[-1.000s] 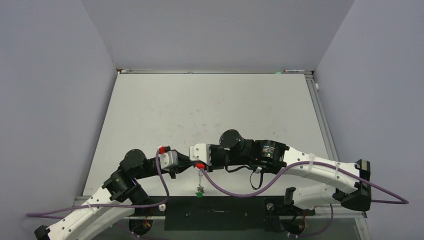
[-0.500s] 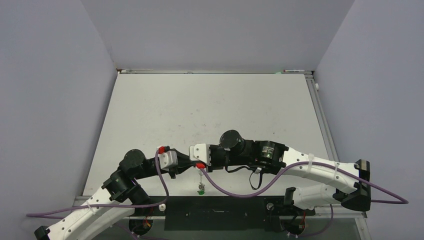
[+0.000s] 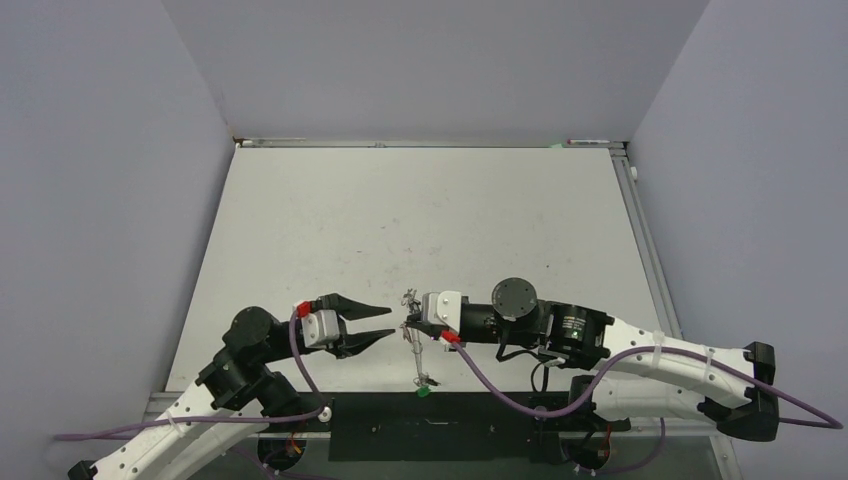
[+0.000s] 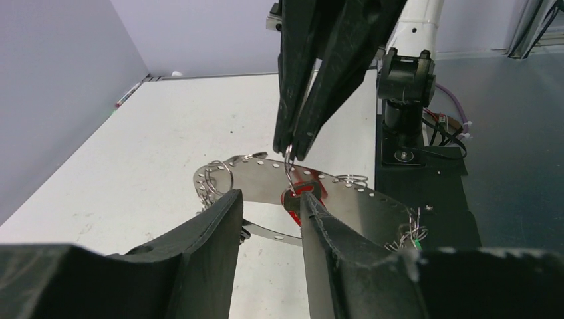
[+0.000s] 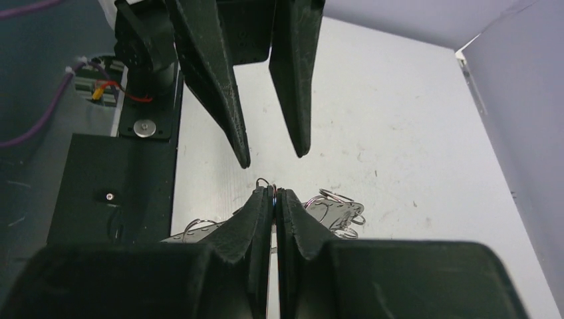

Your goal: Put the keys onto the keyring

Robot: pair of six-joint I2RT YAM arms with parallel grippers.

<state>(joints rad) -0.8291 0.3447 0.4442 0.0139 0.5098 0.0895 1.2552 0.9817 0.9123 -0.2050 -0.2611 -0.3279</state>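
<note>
The keyring [image 4: 346,193] is a silvery perforated band loop with small wire rings. My right gripper [image 3: 405,325] is shut on one thin wire ring of it, seen from the left wrist [image 4: 290,149] and in its own view [image 5: 274,191]. The key with the red tag [image 4: 302,195] hangs just under that pinch. The key with the green tag [image 3: 424,391] hangs at the keyring's low end by the table's near edge [image 4: 416,244]. My left gripper [image 3: 392,322] is open and empty, just left of the right fingertips, its right finger [image 4: 319,219] close by the red tag.
A black base plate [image 3: 430,425] runs along the table's near edge below the keyring. Purple cables [image 3: 500,385] loop from both wrists. Grey walls stand on both sides of the white table [image 3: 420,220].
My left gripper has opened and drawn back to the left. My right gripper has moved right with the keyring, and the green tag has swung right with it.
</note>
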